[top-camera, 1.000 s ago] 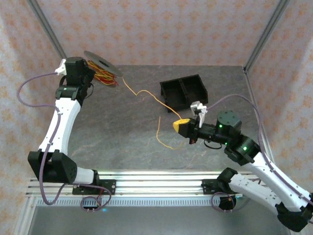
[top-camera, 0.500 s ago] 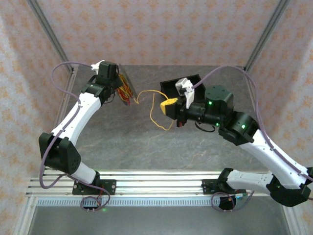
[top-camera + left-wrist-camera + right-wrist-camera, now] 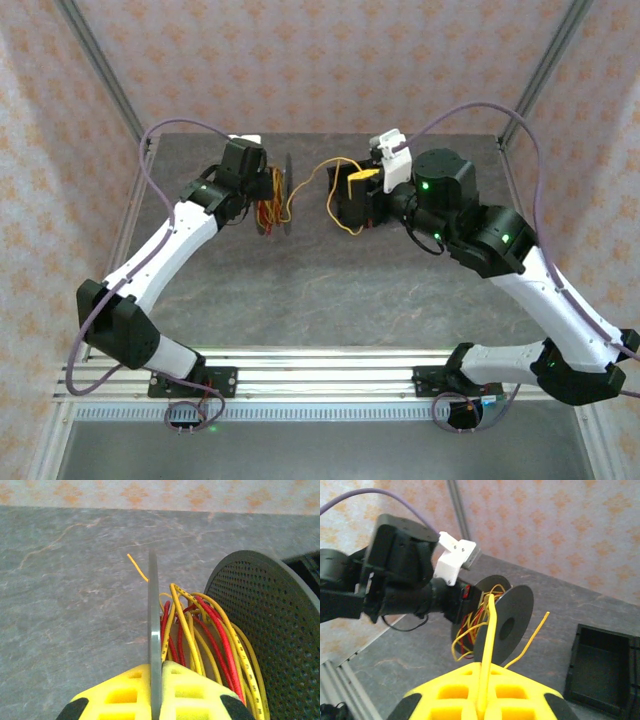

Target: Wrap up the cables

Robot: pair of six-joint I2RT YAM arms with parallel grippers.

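Left arm (image 3: pixel 175 235) on spool (image 3: pixel 265 630), right arm (image 3: pixel 545 295) on cables (image 3: pixel 488 645)

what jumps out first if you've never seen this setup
The dark spool on edge at the far middle of the table, the left gripper clamped on one disc, red and yellow cables looped round it. Facing it, the right gripper pinches a yellow strand leading to the spool.

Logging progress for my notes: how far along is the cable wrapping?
Done: several red and yellow loops of the cables sit on the spool. In hand: the left gripper clamps a spool flange, and the right gripper pinches a yellow strand. Left: the slack between spool and right gripper is not yet wound.
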